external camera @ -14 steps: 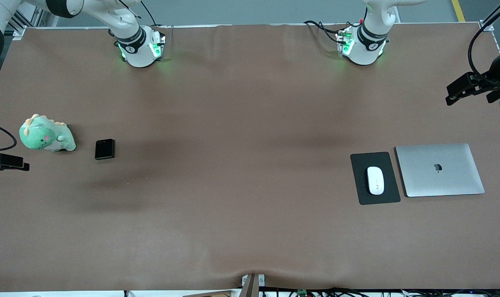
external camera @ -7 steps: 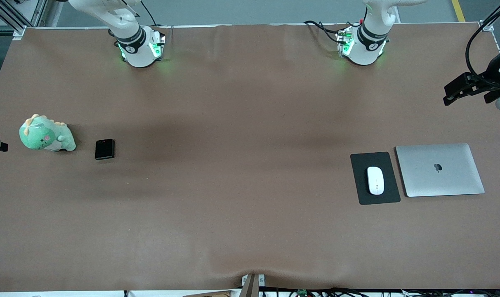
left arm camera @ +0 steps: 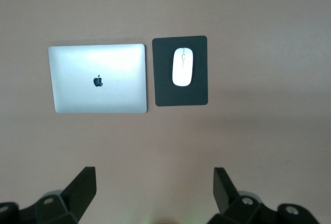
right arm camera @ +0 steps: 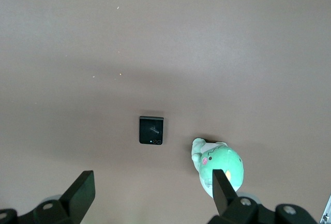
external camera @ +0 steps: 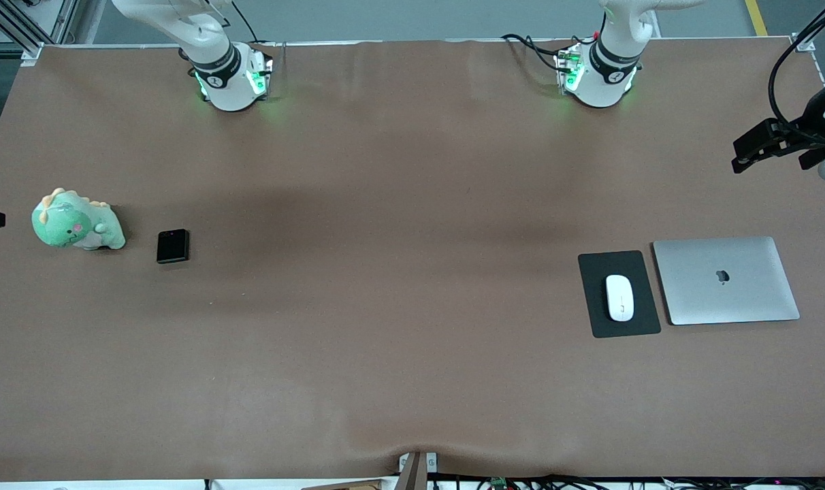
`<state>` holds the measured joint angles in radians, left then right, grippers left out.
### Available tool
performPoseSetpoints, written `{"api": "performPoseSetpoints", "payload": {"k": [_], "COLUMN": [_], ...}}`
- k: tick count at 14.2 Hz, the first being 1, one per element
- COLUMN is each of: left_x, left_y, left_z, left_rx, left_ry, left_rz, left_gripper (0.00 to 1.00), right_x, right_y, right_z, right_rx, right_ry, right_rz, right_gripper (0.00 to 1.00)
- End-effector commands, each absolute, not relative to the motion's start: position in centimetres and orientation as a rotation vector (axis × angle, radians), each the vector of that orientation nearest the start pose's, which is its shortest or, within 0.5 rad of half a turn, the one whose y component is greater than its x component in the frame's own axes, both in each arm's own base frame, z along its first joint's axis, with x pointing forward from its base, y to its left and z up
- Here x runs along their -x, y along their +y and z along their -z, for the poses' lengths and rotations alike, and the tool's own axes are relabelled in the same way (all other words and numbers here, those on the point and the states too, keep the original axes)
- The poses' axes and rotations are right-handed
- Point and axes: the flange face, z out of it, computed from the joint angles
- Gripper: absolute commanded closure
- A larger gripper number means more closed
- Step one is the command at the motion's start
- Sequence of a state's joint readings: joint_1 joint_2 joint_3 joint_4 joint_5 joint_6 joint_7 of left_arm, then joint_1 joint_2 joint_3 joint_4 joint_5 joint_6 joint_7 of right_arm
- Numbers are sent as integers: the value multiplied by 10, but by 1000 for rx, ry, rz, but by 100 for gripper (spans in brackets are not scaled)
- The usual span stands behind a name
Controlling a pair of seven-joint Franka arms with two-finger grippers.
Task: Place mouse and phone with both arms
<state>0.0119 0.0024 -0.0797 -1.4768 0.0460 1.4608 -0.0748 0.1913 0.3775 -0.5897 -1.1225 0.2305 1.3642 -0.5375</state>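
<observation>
Right gripper (right arm camera: 152,193) withdrew — open; mouse (external camera: 619,297), phone (external camera: 173,246) lie untouched

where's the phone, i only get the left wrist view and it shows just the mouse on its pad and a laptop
Observer: the phone lies flat on the table toward the right arm's end, beside a green plush dinosaur.
Operator: is the right gripper holding anything
Observer: no, the right gripper is open and empty, up over that end of the table.
Operator: is the phone folded
Observer: yes, folded shut, with its two small lenses facing up at one edge.
</observation>
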Motion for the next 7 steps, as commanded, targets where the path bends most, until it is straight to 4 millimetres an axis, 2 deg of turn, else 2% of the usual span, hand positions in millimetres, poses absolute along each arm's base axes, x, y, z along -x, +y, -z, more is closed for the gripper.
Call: {"api": "performPoseSetpoints", "payload": {"k": [1, 2, 5, 7], "left_x": [-534, -535, -533, -534], "left_y": [-26, -25, -22, -18], "left_z": [-664, -663, -666, -667], "left_rx": [3113, 3113, 3113, 3113], "left_ry": [14, 7, 2, -9], "left_rz": [-29, -31, -22, -20], "left_gripper": [0, 0, 0, 0], "right_x": [-607, -602, -605, -605], "right_y": [-136, -134, -125, -125], "right_z": [-630, -636, -637, -639], "right_rx": [3049, 3042, 3059, 3063], "right_ry": [-366, -388, -398, -391], "right_rz": [-76, -70, -74, -69], "right_gripper": [0, 0, 0, 0]}}
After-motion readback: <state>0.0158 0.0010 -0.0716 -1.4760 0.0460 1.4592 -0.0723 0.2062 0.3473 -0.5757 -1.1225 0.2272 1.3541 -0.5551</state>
